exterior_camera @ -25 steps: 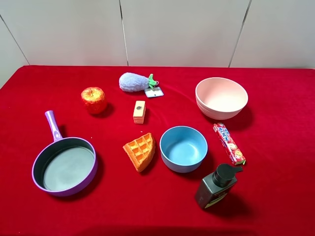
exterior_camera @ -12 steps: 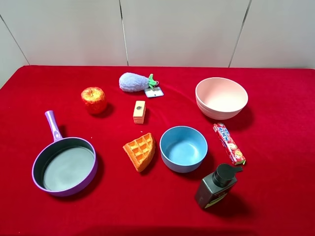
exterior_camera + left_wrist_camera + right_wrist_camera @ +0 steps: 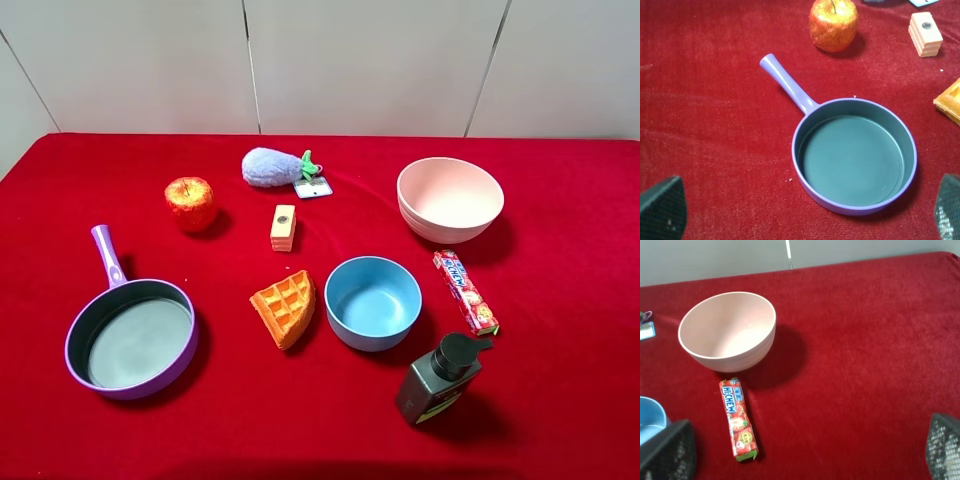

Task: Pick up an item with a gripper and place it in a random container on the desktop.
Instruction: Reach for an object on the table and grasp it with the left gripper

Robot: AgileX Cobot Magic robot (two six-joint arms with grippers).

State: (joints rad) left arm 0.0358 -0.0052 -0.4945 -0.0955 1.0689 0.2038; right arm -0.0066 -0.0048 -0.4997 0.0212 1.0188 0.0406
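Sitting upright on the red bench (image 3: 560, 400), the apple (image 3: 190, 203) is toward the far left, well apart from the blue bowl (image 3: 373, 302), which stands empty near the middle. Neither hand holds anything. The left hand (image 3: 805, 212) hangs over the purple pan (image 3: 130, 335) with its fingers (image 3: 662, 207) spread wide, only their tips in view. The right hand (image 3: 806, 447) is likewise spread wide, above bare cloth near the pink bowl (image 3: 450, 198). A candy stick (image 3: 738, 419) lies in front of the pink bowl and just right of the blue one, its red wrapper reading "HI-CHEW" in blue-and-white letters, with a fruit picture at one end. A waffle wedge (image 3: 285, 307) lies just beside the blue bowl on its left, and a small wooden block (image 3: 284, 227) stands beyond it. A plush eggplant (image 3: 275, 167) lies at the back with a tag (image 3: 313, 187) whose print is too small to read. A dark pump bottle (image 3: 440, 378) stands near the front, its label unreadable.
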